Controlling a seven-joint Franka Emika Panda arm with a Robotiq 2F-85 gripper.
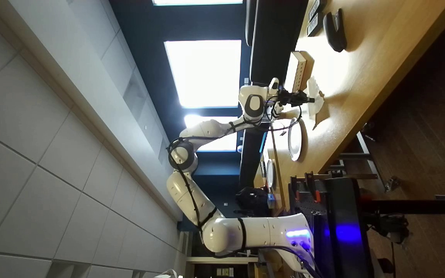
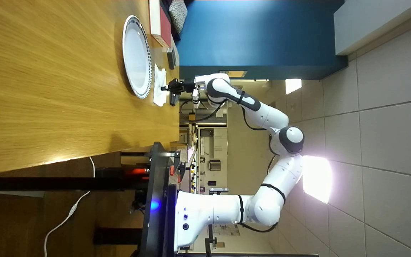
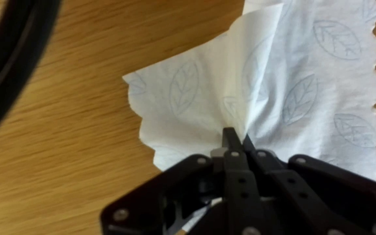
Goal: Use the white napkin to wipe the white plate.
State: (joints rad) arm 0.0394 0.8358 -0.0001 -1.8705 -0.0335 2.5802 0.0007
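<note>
Napkin [image 3: 273,98] pinched at a bunched fold, my gripper [image 3: 239,138] fully closed on it. I see the rest spread over the table [image 3: 77,163], near the white plate [image 2: 137,59] but apart from it.

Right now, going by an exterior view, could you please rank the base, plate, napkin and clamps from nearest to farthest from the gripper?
1. The napkin: pinched in the gripper.
2. The plate: on the table, out of the grip.
3. The clamps: past the plate.
4. The base: past the clamps, same direction.
</note>
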